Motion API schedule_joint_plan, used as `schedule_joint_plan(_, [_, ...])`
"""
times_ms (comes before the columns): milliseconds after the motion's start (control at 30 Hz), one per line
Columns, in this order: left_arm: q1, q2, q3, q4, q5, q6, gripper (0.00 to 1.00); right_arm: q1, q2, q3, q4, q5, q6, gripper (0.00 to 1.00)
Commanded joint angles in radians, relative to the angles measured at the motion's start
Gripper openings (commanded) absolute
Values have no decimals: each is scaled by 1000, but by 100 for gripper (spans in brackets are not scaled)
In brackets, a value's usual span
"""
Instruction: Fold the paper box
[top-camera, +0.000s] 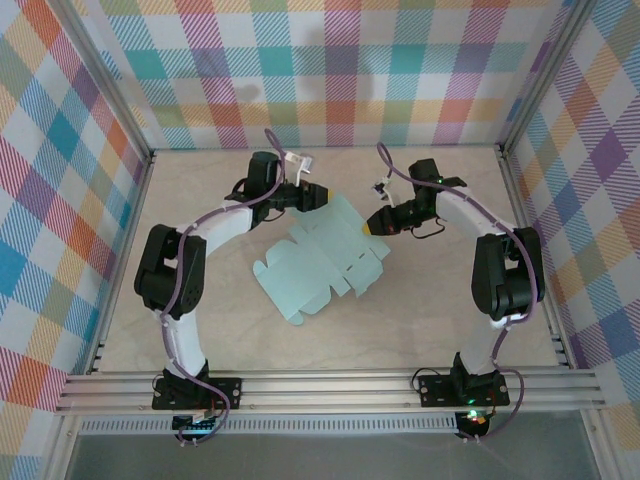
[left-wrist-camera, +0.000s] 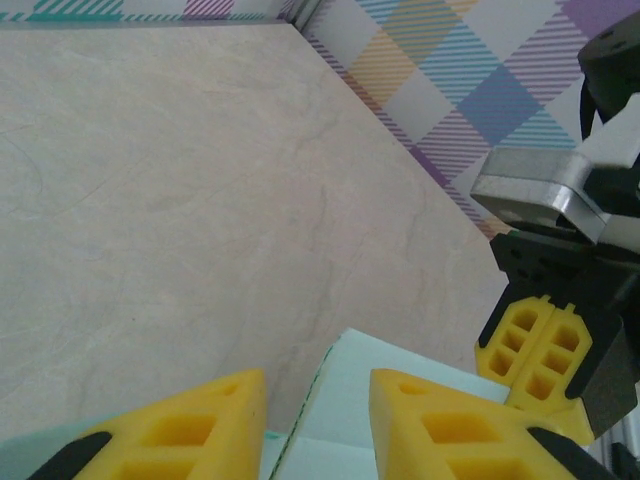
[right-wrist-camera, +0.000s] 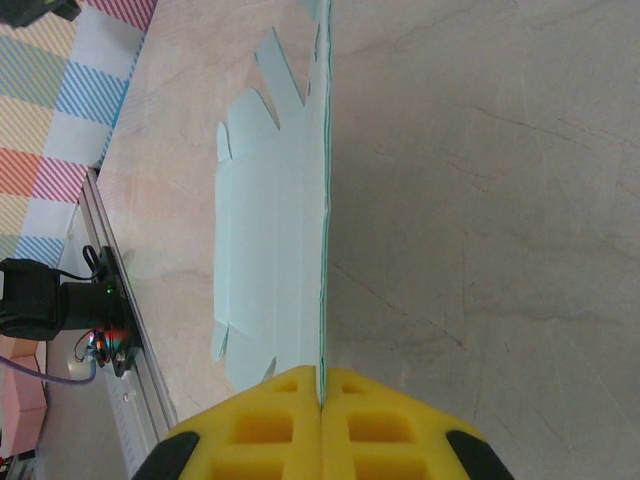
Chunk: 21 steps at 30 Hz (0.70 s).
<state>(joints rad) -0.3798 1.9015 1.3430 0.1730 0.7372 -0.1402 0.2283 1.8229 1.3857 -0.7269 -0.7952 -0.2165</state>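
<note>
Showing the box (top-camera: 318, 268) lying mid-counter (top-camera: 200, 210), long axis running near-left to far-right. The right pincer (right-wrist-camera: 321, 385), fully closed, clamps its far-right edge. The left pincer (left-wrist-camera: 315, 390), jaws part-open and gripping nothing, straddles the far-left edge.

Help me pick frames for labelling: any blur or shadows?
Top external: even light, sharp, faint arm shadows on the back wall. Left wrist: the near left hand looks soft. Right wrist: table grain crisp, right hand slightly soft.
</note>
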Motion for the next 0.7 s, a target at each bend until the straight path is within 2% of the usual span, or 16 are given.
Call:
schedule_joint_plan(0, [-21, -56, -23, -36, -32, 95, 34, -7, 13, 38, -2, -38, 0, 0])
schedule_joint_plan(67, [-39, -68, -54, -12, -61, 160, 32, -7, 12, 42, -10, -40, 0, 0])
schedule_joint_plan(167, [-65, -99, -113, 46, -110, 272, 17, -7, 9, 42, -16, -38, -2, 0])
schedule_joint_plan(300, [-71, -107, -112, 37, -120, 307, 6, -7, 7, 45, -25, -38, -1, 0])
schedule_joint_plan(433, [-77, -113, -113, 31, -138, 316, 0, -8, 3, 43, -7, -24, 22, 0])
schedule_joint_plan(500, [-91, -124, -124, 35, -181, 324, 0, -6, 2, 35, 23, 8, 55, 0])
schedule_joint_plan(633, [-140, -134, -137, 72, -331, 292, 0, -4, -1, 17, 96, 56, 147, 0])
schedule_joint_plan(667, [-166, -138, -148, 83, -403, 304, 0, -3, 0, 15, 116, 54, 178, 0])
